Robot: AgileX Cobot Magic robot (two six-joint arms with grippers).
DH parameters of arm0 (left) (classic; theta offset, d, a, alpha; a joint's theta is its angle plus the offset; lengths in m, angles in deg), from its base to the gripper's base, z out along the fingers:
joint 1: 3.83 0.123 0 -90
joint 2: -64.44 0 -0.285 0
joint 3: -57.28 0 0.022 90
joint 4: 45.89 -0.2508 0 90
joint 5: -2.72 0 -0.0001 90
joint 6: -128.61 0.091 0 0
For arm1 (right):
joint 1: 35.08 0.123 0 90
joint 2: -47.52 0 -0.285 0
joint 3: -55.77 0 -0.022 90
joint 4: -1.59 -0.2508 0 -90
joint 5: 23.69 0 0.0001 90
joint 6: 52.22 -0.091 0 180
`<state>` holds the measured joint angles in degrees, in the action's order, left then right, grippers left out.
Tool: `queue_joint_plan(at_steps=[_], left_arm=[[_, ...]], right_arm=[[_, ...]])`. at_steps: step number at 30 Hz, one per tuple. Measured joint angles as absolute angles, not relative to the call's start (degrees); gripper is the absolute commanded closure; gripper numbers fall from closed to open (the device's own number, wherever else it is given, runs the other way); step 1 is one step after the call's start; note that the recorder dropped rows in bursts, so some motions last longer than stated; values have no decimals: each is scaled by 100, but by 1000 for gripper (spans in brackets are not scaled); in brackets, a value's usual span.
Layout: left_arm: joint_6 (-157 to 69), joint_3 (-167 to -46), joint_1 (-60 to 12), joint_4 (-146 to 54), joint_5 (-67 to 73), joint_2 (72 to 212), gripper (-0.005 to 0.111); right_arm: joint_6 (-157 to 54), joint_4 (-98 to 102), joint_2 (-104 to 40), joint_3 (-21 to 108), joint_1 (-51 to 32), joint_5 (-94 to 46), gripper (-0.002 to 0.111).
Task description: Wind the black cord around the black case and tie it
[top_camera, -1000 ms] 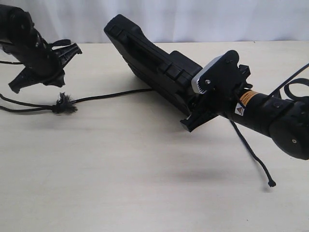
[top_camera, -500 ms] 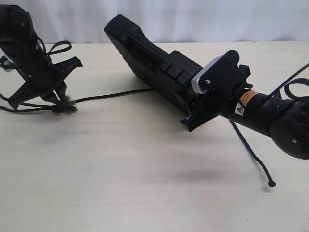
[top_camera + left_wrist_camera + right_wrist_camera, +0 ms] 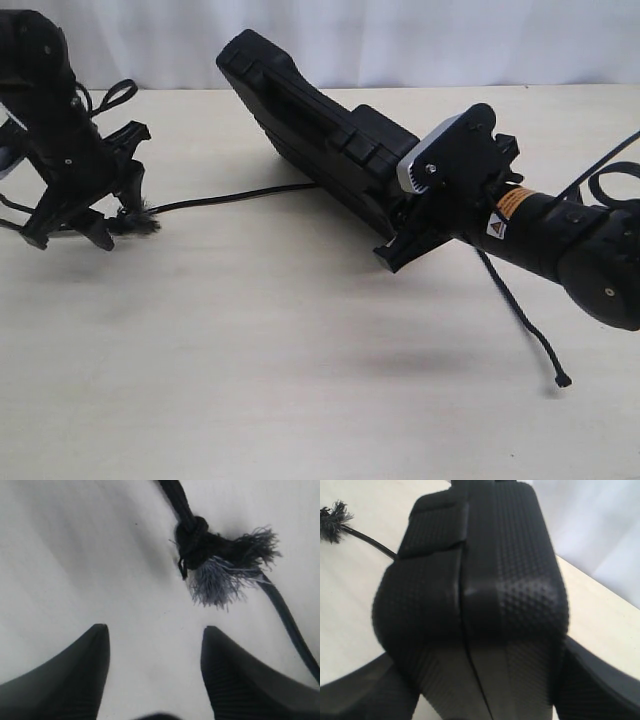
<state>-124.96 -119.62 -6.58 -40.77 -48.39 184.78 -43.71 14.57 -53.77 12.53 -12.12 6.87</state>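
Note:
The black case (image 3: 310,130) is held tilted above the table, ribbed lid toward the exterior view. My right gripper (image 3: 400,240) is shut on its near end, and in the right wrist view the case (image 3: 480,570) fills the space between the jaws of that gripper (image 3: 480,690). The black cord (image 3: 235,196) runs from under the case along the table to its frayed, knotted end (image 3: 136,222). My left gripper (image 3: 75,235) stands open just beside that end. In the left wrist view the knot (image 3: 196,539) and tuft lie ahead of the empty left gripper (image 3: 155,630). The other cord end (image 3: 525,325) hangs below my right arm.
Smooth strands of the black cord trail on the table behind my left gripper. A white backdrop (image 3: 400,40) closes the far side. The pale tabletop (image 3: 300,380) stretches toward the front.
My left gripper has come down and to the left toward the table beside the frayed end, and its jaws have opened. The right arm and the case have not moved.

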Motion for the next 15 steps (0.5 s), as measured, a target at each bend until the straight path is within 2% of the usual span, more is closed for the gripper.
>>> queue_joint_plan(at_steps=[15], left_arm=[[-12622, -11962, -658, -4946, -3896, 18478, 54]], right_arm=[[-4371, 1447, -5377, 1253, -1212, 671, 104]])
